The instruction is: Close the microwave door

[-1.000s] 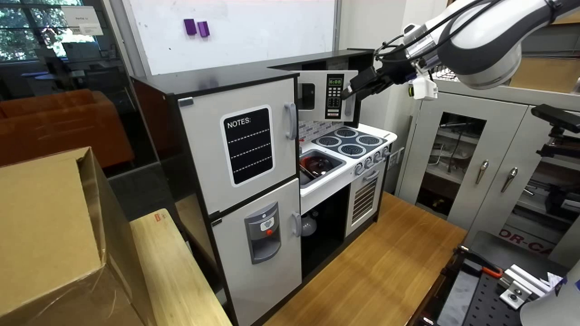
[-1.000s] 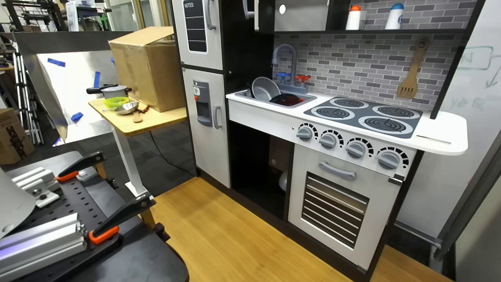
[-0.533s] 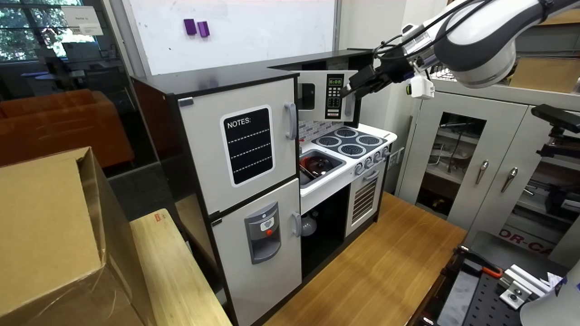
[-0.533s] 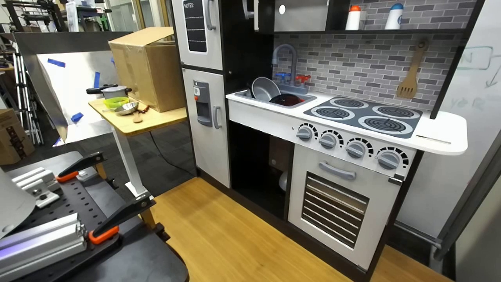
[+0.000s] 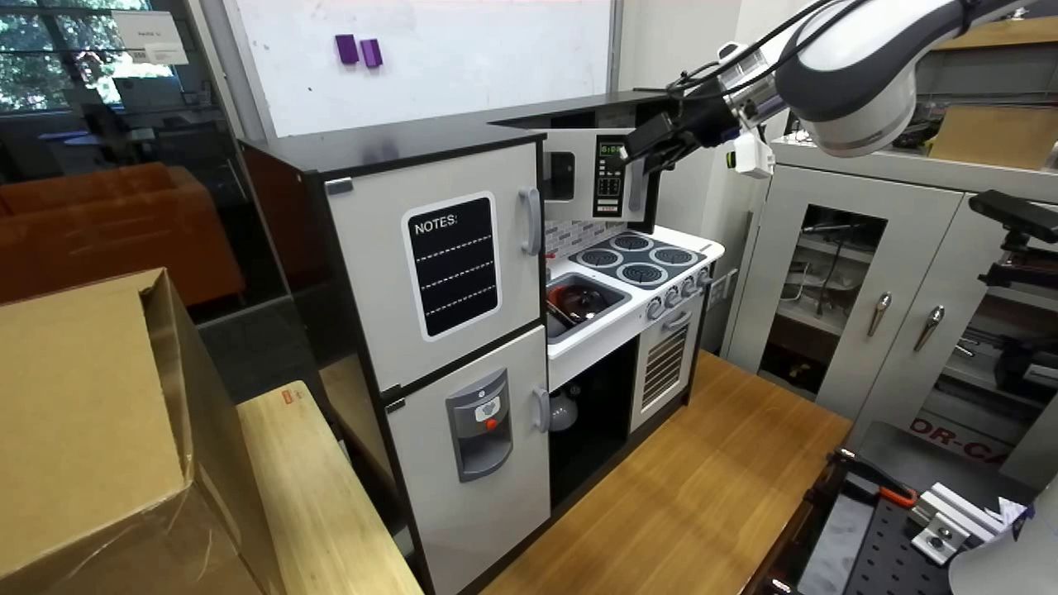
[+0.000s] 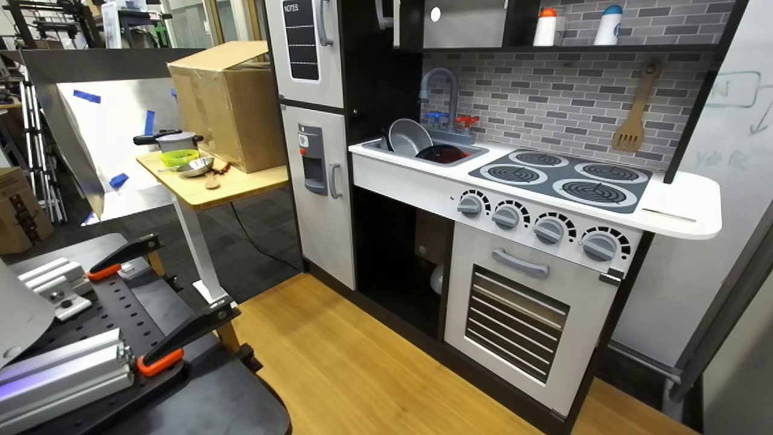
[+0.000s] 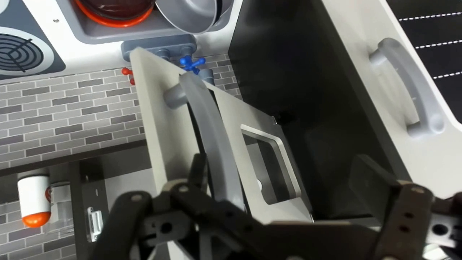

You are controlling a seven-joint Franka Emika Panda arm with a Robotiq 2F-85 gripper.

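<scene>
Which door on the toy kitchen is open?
The microwave door with the green clock: it's swung out, while the upper fridge door, lower fridge door and oven door look shut.

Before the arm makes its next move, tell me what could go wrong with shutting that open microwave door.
Snagging: in the wrist view the gripper is open, with one finger right beside the gray microwave handle; it might hook that and drag the microwave door instead of pushing it.
Bumping: there too, the other finger shows against the black fridge side panel; a sideways swing might hit it, though the gap is hard to judge.
</scene>
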